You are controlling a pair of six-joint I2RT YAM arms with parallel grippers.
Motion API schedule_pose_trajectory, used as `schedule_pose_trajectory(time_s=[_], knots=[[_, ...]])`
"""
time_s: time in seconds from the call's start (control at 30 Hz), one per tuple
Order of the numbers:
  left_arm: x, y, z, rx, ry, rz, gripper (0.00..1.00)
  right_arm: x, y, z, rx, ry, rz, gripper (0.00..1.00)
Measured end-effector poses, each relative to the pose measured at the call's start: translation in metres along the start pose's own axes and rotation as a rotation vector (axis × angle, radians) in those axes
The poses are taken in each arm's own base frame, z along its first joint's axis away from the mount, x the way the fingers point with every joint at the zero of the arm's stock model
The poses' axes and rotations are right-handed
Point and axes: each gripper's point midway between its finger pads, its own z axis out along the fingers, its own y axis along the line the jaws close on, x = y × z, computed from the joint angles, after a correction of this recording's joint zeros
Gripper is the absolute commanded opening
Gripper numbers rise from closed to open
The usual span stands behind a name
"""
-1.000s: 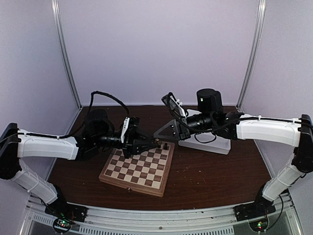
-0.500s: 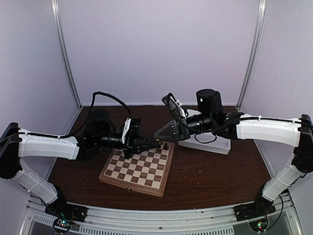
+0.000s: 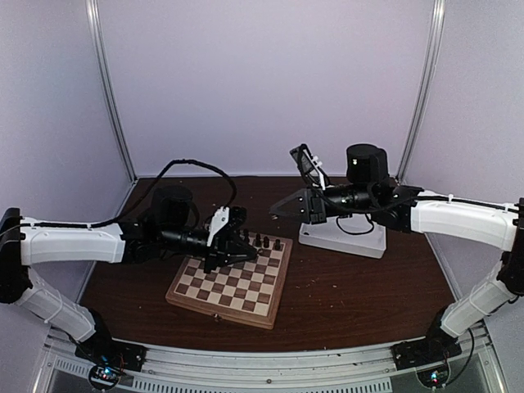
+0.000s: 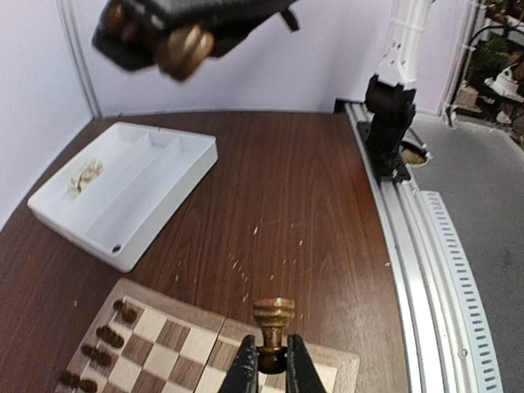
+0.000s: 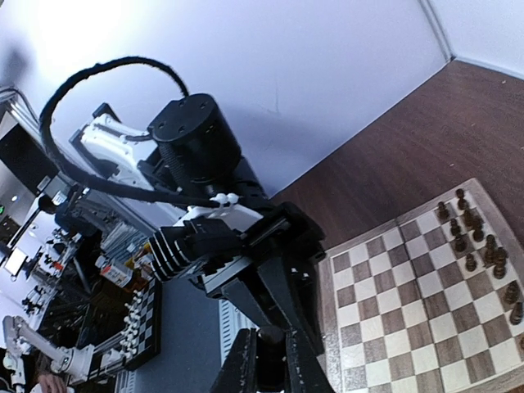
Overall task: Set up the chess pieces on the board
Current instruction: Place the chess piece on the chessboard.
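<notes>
- At the far left we see the left arm point(image 3: 74, 244) stretched low over the dark wooden worktop point(image 3: 352, 299) towards the board point(image 3: 221, 288)
- The left hand point(image 4: 272, 350) hangs over the far part of the board. Its fingers point(image 4: 246, 368) are pinched narrow on a brown piece point(image 4: 273, 315), which stands upright between them with its crowned top clear of the tips. Its foot is well clear of the board
- The board lies flat on the worktop, a little left of the middle and slightly askew to the near edge
- Just right of the left hand we find a cluster of dark pieces point(image 3: 266, 242) standing in one short row along the board's far edge, by its right corner
- Beyond that corner the right hand point(image 3: 275, 210) hovers in the air, apart from the board and left of the tray. We see its fingers drawn tight on a small rounded piece point(image 5: 268, 336), which looks dark in the right wrist view
- The white tray point(image 3: 327, 241) sits on the worktop near the board's far right corner, and in one of its end compartments we make out a few pale pieces point(image 4: 86, 173) lying together
- At the far right the right arm point(image 3: 458, 221) reaches in above the tray, its white forearm roughly level
</notes>
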Motion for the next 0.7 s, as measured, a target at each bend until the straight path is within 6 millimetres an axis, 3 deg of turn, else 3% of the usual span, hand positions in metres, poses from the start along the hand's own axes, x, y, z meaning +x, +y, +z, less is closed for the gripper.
schedule_pose_trajectory(time_s=[0.17,0.3,0.37,0.53,0.7], knots=[[0.004,0.019,-0.012,-0.116,0.193,-0.076,0.06,-0.01,-0.039,-0.025,0.132,-0.1,0.053,0.02],[0.006,0.03,-0.024,-0.185,0.351,-0.091,0.06,-0.002,-0.073,-0.039,0.217,-0.142,0.136,0.02],[0.018,0.032,-0.026,-0.205,0.458,-0.091,0.07,0.001,-0.084,-0.044,0.247,-0.158,0.167,0.02],[0.063,0.026,-0.025,-0.199,0.77,-0.057,0.07,0.0,-0.089,-0.046,0.268,-0.176,0.175,0.02],[0.094,0.034,-0.025,-0.196,1.039,0.005,0.04,0.0,-0.09,-0.054,0.297,-0.199,0.169,0.02]])
